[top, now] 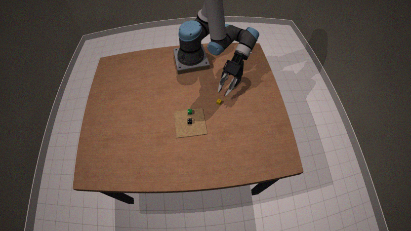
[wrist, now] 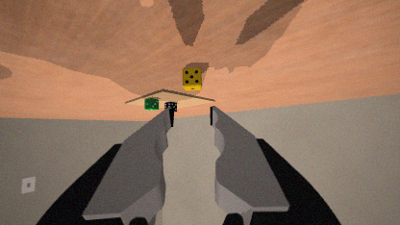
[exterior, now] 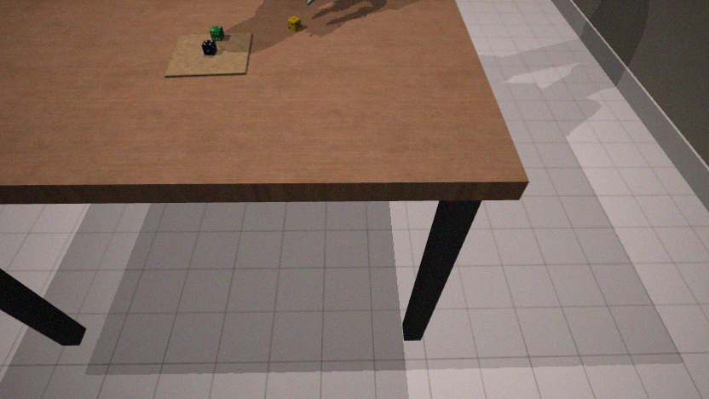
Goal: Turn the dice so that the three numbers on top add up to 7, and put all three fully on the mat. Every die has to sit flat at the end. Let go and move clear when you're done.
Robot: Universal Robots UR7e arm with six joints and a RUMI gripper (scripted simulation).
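Note:
The yellow die [top: 219,101] [exterior: 294,23] [wrist: 191,79] sits flat on the table, off the mat to its back right. One pip shows on top; five pips face my gripper. My gripper [top: 222,93] [wrist: 191,108] is partly open, empty and behind the die; in the exterior view only a fingertip shows. The green die [top: 189,111] [exterior: 216,33] [wrist: 151,104] sits on the mat [top: 184,130] [exterior: 198,70] near its back edge; its top number is hard to read. The black die [top: 189,121] [exterior: 209,47] [wrist: 170,106] sits on the mat in front of the green one, with what looks like four on top.
The robot's base [top: 190,64] stands at the back of the table [top: 129,152] [exterior: 347,124] [wrist: 312,62], behind the mat. The arm reaches over the table's back right part. The table's right edge lies beyond the yellow die.

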